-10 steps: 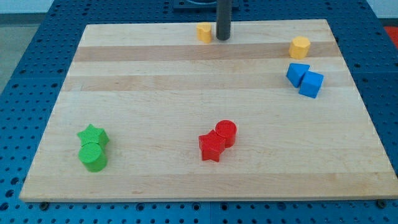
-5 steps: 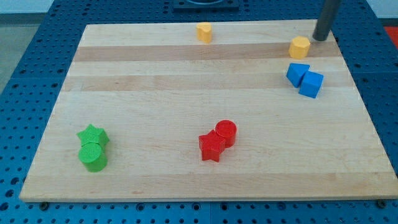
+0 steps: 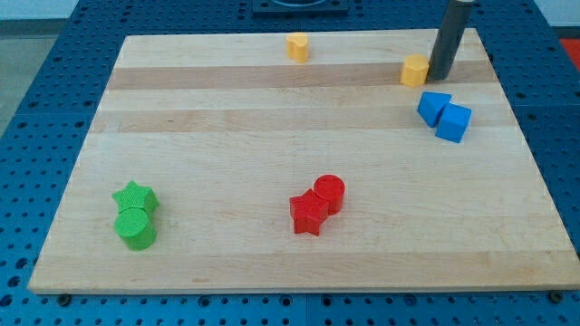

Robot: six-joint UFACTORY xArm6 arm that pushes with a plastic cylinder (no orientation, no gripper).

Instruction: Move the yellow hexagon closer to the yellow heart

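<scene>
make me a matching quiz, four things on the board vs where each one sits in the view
Things:
1. yellow hexagon
2. yellow heart
3. green star
4. red cylinder

Places:
A. the view's lower left, touching the green cylinder
B. the view's top, near the middle of the board's far edge
C. the view's upper right, right beside my tip, on its left
D. the view's lower middle, touching the red star

Pairs: 1-C, 2-B, 3-A, 4-D
</scene>
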